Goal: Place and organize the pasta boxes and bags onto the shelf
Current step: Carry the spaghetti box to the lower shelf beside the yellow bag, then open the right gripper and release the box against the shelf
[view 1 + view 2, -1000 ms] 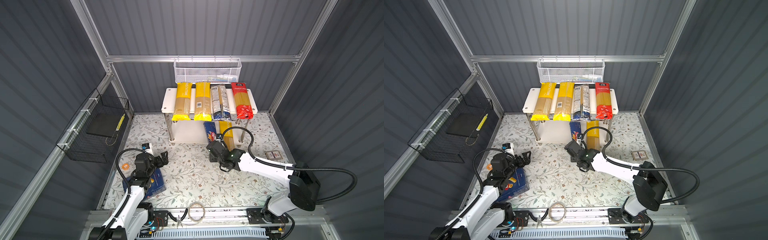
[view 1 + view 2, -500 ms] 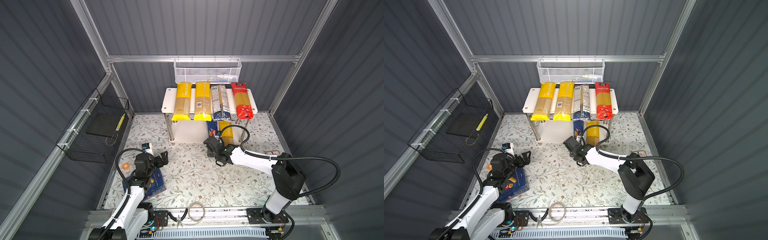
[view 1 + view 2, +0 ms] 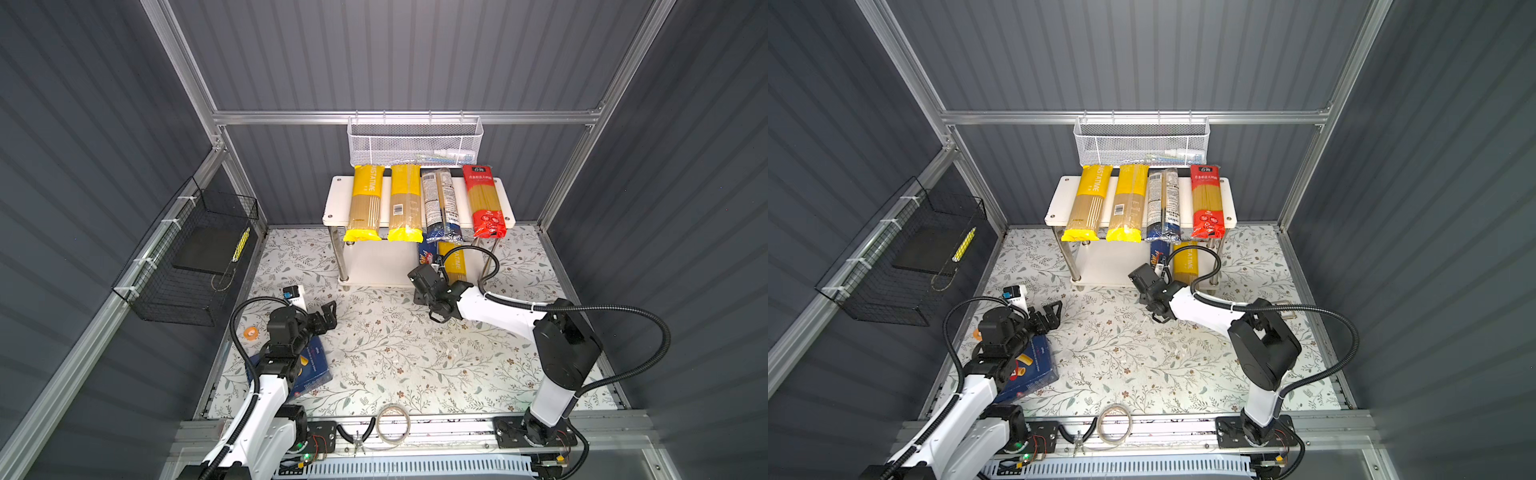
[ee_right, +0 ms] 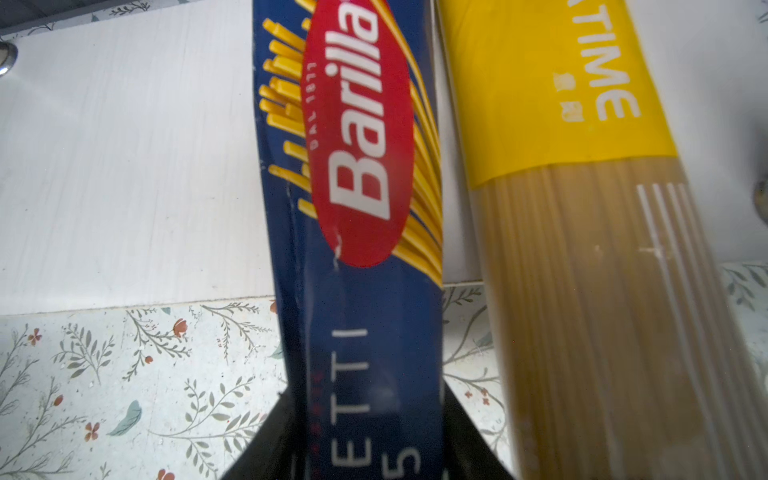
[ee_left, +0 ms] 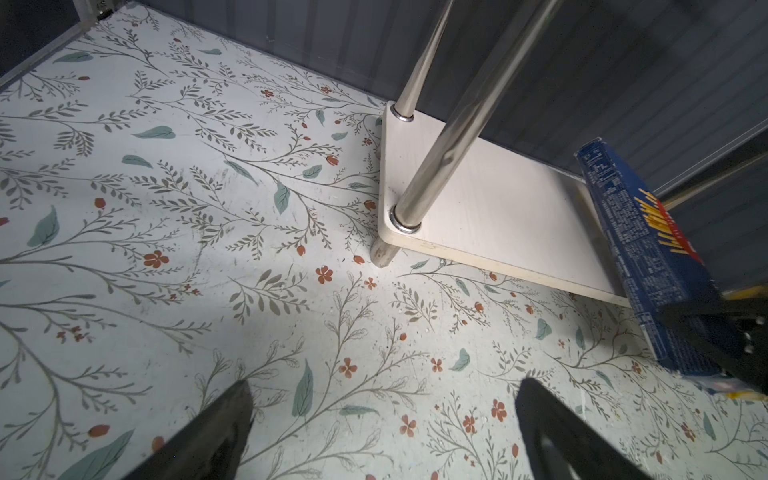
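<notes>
Carton (image 3: 311, 370), wide and dark blue, lies on the table (image 3: 395, 353) under the left arm, whose left hand (image 3: 326, 313) hangs spread and empty, unmoved. Farther in, the right hand (image 4: 365, 399) has pushed closer to the shelf (image 4: 124, 166), fingers pressed to both sides of the narrow spaghetti box (image 4: 357, 291). That box, dark blue with a red Barilla oval, now reaches deeper onto the lower board, just beside a yellow PASTATIME bag (image 4: 582, 249). On the top board lie one yellow bag (image 3: 365, 203), a second yellow bag (image 3: 404, 203), the clear bag (image 3: 440, 203) and the red bag (image 3: 484, 199).
</notes>
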You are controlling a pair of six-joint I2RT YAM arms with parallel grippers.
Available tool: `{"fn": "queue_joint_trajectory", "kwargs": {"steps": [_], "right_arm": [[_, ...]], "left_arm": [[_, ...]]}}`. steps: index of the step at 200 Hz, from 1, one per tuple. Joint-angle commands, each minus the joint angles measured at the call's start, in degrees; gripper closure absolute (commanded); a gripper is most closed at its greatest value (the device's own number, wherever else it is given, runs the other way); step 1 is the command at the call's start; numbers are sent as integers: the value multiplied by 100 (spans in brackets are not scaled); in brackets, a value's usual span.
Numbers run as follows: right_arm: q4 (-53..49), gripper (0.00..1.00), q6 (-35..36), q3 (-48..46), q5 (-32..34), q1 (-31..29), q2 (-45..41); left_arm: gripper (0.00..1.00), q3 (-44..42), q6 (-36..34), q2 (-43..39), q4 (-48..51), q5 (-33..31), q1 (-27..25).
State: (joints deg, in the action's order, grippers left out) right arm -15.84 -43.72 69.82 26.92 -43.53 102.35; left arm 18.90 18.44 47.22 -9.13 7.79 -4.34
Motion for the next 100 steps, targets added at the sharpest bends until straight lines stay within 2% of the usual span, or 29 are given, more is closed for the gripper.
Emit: {"fn": "queue_joint_trajectory", "kwargs": {"steps": [1, 11, 40, 100], "right_arm": [[586, 44, -53, 314, 223, 81, -41], [625, 38, -10, 327, 161, 89, -5], [600, 32, -20, 349, 63, 94, 60], [524, 25, 22, 182, -94, 76, -103]], "left_arm": [[0, -27, -141, -65, -11, 125, 12], [0, -18, -142, -64, -2, 107, 12], [0, -9, -147, -52, 42, 47, 12], [1, 9, -148, -78, 86, 16, 12]]}}
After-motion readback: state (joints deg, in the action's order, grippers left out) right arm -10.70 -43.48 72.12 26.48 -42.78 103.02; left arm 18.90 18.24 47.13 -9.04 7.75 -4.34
